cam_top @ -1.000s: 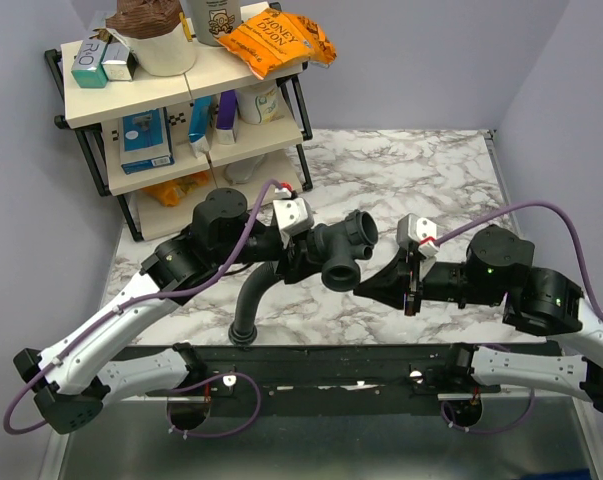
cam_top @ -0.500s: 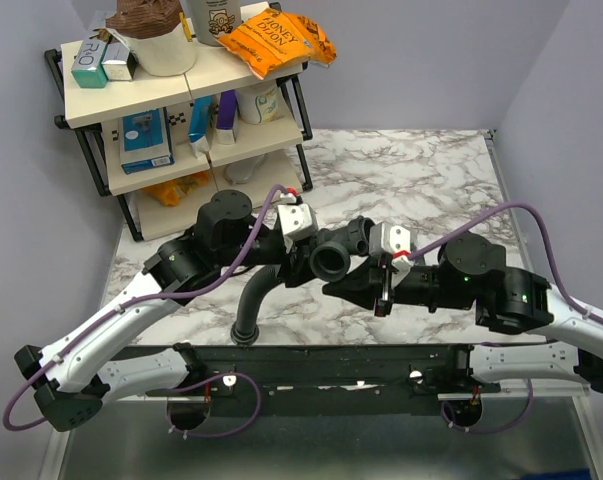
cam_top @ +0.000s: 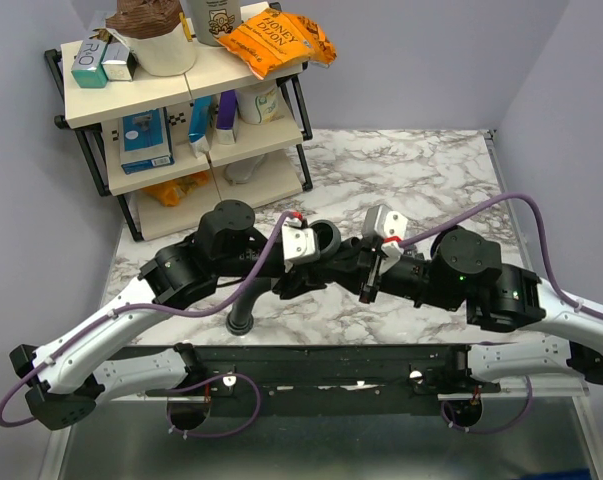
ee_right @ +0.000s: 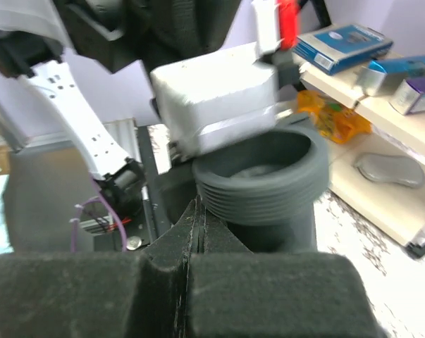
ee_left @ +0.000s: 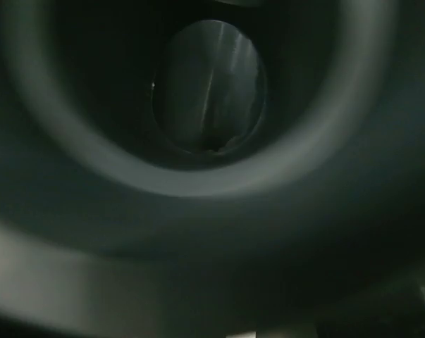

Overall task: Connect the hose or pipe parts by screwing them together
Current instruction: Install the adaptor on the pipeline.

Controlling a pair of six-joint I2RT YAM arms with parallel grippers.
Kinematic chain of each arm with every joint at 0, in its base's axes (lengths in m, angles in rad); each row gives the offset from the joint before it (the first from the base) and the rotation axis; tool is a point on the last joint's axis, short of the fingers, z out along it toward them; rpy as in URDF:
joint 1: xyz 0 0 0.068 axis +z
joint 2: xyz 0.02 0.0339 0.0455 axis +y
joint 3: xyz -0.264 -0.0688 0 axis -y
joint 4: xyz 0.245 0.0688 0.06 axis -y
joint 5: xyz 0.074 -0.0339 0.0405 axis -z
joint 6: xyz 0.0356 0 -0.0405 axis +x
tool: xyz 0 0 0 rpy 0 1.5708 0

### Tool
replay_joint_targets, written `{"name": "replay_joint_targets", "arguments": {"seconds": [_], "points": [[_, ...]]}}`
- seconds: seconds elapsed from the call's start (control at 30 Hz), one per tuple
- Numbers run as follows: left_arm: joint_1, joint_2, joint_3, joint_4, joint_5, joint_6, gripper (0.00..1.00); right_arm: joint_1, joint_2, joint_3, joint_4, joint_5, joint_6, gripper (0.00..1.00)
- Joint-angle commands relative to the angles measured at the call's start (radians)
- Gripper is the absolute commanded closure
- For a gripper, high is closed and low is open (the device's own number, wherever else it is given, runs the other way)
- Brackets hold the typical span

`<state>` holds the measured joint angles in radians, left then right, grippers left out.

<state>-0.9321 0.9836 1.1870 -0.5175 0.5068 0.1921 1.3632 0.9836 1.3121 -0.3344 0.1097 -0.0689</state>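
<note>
Shelving (cam_top: 101, 105) loaded with boxes and packets is seen at the far left corner of the marble table (cam_top: 431, 170). In front of it, the left gripper (cam_top: 311, 262) is stretched toward the middle. Its jaws are clamped on the dark grey pipe fitting (cam_top: 328, 238), which is held above the tabletop. The black ribbed hose (cam_top: 243, 320) is curved down from under that gripper, and its lower collar is rested on the marble near the front edge. Its upper end is hidden by the arm. In the left wrist view, only the blurred inside of a wide round mouth is shown. Further right, the right gripper (cam_top: 366, 272) is clenched, with nothing caught between its fingers. Its tips are set against the threaded mouth of the fitting (ee_right: 261, 169), though actual contact cannot be told.
</note>
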Motion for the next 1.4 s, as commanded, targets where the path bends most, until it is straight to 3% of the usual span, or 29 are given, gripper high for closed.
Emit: {"name": "replay_joint_targets", "arguments": {"seconds": [0.0,0.3,0.6,1.17,1.37], "points": [[-0.034,-0.013,0.005,-0.074,-0.002,0.121,1.00,0.019,0.036,0.053,0.032,0.165,-0.019,1.00],[-0.063,-0.017,0.031,-0.162,0.044,0.222,1.00,0.020,0.070,0.127,-0.076,0.317,-0.005,1.00],[-0.091,0.004,0.120,-0.233,0.105,0.271,1.00,0.020,0.081,0.167,-0.202,0.338,0.018,1.00],[-0.096,0.064,0.362,-0.269,0.179,0.248,1.00,-0.036,0.004,0.007,-0.242,0.286,0.067,1.00],[-0.094,0.075,0.401,-0.216,0.147,0.187,1.00,-0.052,-0.031,-0.050,-0.239,0.268,0.109,1.00]]}}
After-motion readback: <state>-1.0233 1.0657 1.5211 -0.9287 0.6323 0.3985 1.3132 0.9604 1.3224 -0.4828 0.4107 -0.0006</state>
